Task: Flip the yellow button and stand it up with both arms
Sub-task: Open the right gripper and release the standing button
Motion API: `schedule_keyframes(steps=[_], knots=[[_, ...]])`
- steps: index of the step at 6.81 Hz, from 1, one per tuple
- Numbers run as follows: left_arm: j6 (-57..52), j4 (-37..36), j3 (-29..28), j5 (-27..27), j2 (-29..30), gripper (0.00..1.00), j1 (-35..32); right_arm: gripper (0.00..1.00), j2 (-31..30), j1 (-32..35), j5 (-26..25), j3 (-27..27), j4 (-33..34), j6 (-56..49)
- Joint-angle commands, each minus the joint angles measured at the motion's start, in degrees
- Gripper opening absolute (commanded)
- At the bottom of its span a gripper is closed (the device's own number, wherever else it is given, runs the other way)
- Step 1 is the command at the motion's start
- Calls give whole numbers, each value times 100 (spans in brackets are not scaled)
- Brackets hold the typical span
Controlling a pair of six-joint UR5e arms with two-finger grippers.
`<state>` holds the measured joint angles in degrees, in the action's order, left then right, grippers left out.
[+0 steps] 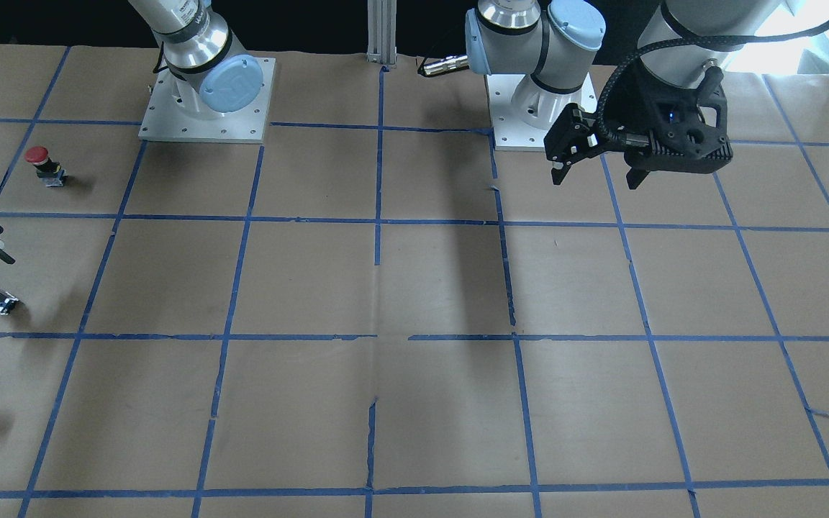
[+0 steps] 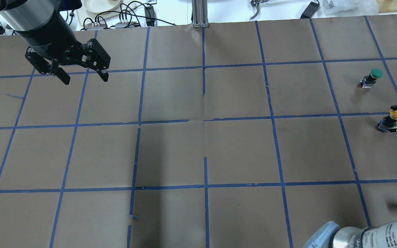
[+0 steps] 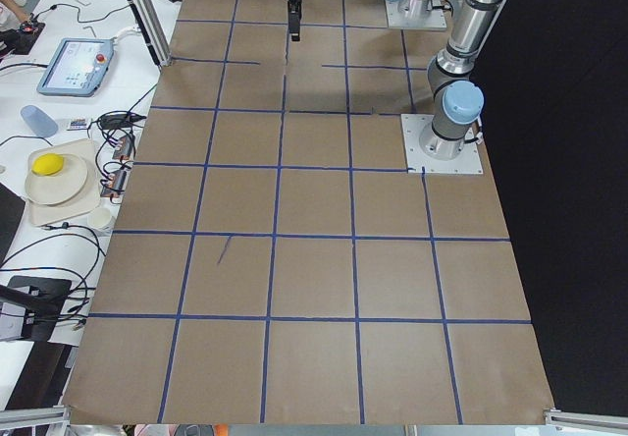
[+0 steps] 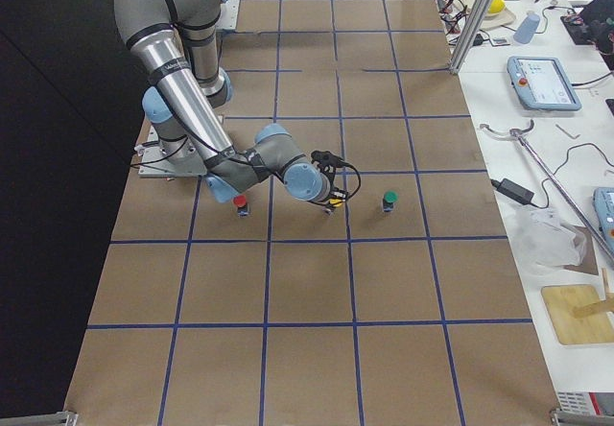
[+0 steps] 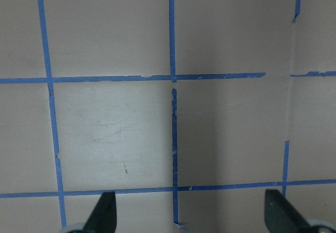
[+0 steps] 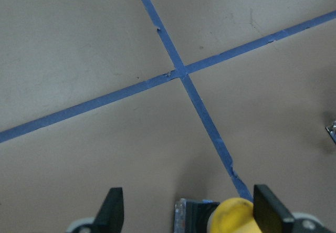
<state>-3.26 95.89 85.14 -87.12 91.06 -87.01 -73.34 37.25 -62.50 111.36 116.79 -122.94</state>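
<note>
The yellow button (image 2: 391,119), lying on its side, is flanked by the released, spread right gripper (image 6: 186,201), while the left gripper (image 2: 85,78) is held unclenched well apart.

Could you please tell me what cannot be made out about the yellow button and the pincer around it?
yellow button: right wrist view's bottom edge cuts it; contact with the fingers unclear.
right pincer: overhead view's right edge cuts off its body.
Exterior right view: the button is too small, partly behind the right arm.

light: even, bright | shadows: soft | glare: window | focus: sharp
</note>
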Motion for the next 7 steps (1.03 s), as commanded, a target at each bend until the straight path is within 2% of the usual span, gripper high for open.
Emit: schedule_keyframes(steps=[1, 3, 5, 6, 7], knots=[[1, 0, 3, 2, 8, 100, 0, 100, -398, 10, -96, -62, -550, 818], [1, -9, -15, 10, 8, 100, 0, 100, -1031, 45, -350, -62, -735, 1874], [1, -9, -24, 10, 8, 100, 0, 100, -1698, 141, -640, -132, -1096, 4545], [1, -9, -15, 10, 8, 100, 0, 100, -1928, 516, -1033, -167, -1167, 6057], [1, -9, -15, 10, 8, 100, 0, 100, -2078, 1094, -1724, -368, -1176, 7525]])
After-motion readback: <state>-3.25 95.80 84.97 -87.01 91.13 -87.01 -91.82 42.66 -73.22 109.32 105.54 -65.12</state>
